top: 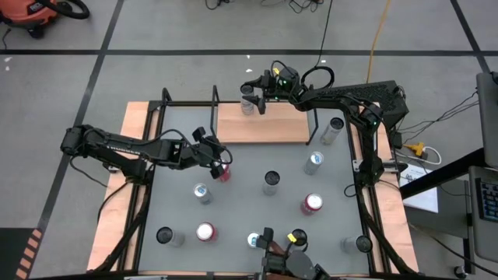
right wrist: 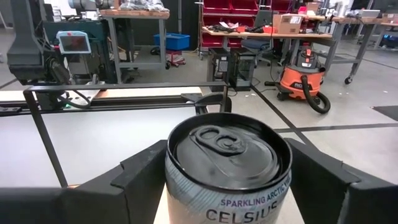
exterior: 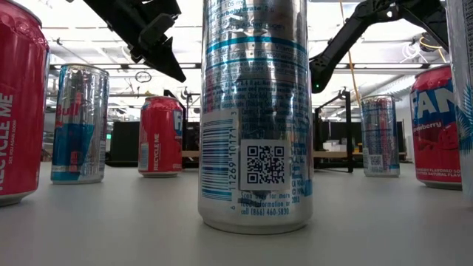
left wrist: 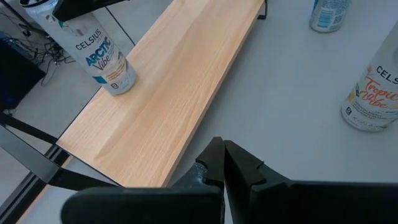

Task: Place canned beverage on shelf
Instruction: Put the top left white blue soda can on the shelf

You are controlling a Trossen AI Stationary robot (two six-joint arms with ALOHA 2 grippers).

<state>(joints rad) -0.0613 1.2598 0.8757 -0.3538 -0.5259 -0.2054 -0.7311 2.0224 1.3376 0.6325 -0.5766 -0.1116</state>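
Canned beverage (top: 248, 99): standing upright on the shelf (top: 268, 128), far-left end. Right gripper (top: 254, 96) reaching across, fingers open around it. Left gripper (top: 222, 159) hovering over table, fingers pressed together.

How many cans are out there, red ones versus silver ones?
Red cans: 3
Silver cans: 9, one of them on the shelf
Total: 12 cans
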